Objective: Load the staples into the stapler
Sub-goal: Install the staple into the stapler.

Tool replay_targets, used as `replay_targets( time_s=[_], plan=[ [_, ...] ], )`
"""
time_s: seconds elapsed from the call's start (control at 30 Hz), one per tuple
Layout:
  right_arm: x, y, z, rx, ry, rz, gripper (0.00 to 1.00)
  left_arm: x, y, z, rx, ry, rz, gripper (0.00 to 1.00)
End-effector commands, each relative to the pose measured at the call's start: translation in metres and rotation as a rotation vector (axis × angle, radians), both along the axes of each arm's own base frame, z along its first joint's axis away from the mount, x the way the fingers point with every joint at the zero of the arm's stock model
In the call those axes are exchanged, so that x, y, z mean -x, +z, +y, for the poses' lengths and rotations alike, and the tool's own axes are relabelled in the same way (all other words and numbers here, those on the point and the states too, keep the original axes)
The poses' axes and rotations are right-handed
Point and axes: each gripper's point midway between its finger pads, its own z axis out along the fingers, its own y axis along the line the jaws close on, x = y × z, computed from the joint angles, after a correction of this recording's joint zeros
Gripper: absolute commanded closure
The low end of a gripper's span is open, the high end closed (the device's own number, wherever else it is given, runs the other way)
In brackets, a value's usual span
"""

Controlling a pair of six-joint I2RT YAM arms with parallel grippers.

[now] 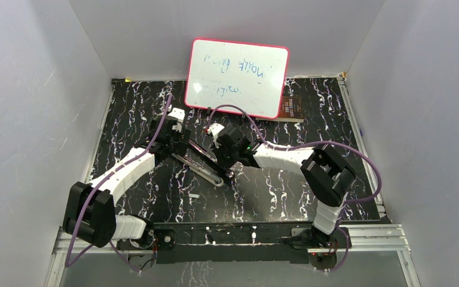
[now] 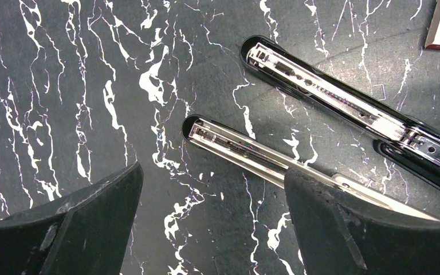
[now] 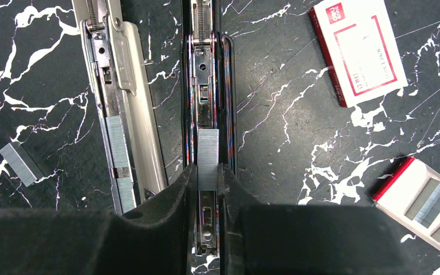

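The black stapler (image 1: 205, 169) lies opened flat at the table's middle. In the right wrist view it runs up the centre and a cream stapler (image 3: 127, 97) lies to the left, with staples (image 3: 117, 143) in its rail. My right gripper (image 3: 207, 172) is shut on a short grey strip of staples (image 3: 208, 150), held over the black stapler's channel. My left gripper (image 2: 212, 172) is open and empty, above the table; its right finger (image 2: 366, 229) covers part of the cream stapler's rail (image 2: 246, 152). The black stapler (image 2: 332, 94) lies beyond.
A loose staple strip (image 3: 20, 163) lies left of the staplers. A white box with red label (image 3: 358, 48) and an open tray of staples (image 3: 427, 203) lie to the right. A whiteboard (image 1: 237, 78) leans at the back wall. White walls enclose the table.
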Motion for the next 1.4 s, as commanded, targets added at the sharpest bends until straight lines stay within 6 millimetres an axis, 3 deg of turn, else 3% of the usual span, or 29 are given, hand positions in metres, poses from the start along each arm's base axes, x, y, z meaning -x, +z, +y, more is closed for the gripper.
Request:
replay_targets(
  time_s=[0.0,0.43,1.37],
  plan=[
    [0.0051,-0.0101,-0.0015,0.045,0.02,0.035,0.96,-0.002,0.0107,-0.0001,0.001,-0.004,-0.032,0.07],
    [0.0065,-0.0082,-0.0037,0.038,0.013,0.038,0.81,-0.0015,0.0115,-0.0004,0.004,-0.006,-0.035,0.07],
    [0.0074,-0.0047,-0.004,0.028,0.009,0.033,0.71,-0.0014,0.0118,0.0001,0.003,-0.005,-0.035,0.07]
  ],
)
